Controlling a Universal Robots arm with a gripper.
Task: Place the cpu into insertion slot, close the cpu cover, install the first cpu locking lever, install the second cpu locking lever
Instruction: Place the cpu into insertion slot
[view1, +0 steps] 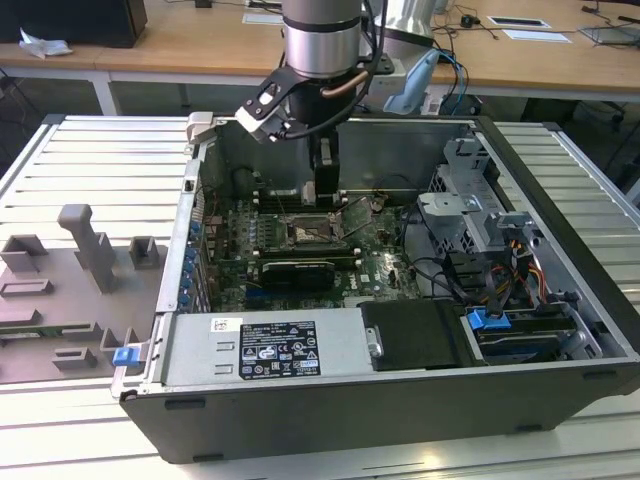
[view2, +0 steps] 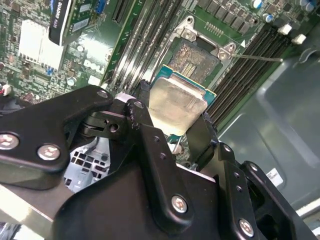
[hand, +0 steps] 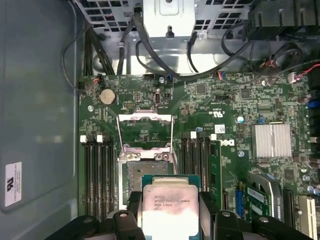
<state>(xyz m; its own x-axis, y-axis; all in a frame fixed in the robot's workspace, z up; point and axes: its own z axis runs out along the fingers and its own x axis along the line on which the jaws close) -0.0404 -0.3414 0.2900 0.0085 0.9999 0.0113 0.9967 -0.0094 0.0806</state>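
Observation:
My gripper (view1: 325, 190) hangs inside the open computer case, shut on the cpu (hand: 170, 205), a flat square chip with a pale metal top on a green edge. Black fingers (hand: 133, 206) clamp two opposite sides of the chip. In the second wrist view the cpu (view2: 176, 102) hovers tilted, just above and beside the insertion slot (view2: 196, 58). The insertion slot (hand: 148, 175) is bare, with its contact field showing. The cpu cover (hand: 145, 131) is flipped open beyond the slot. A thin wire locking lever (view2: 260, 58) stands free beside it.
Memory slots (hand: 95, 175) flank the socket on both sides. A long black card (view1: 297, 270) lies across the board in front of it. A drive cage and cables (view1: 480, 220) fill the exterior view's right. A grey fixture tray (view1: 70, 290) lies outside the case.

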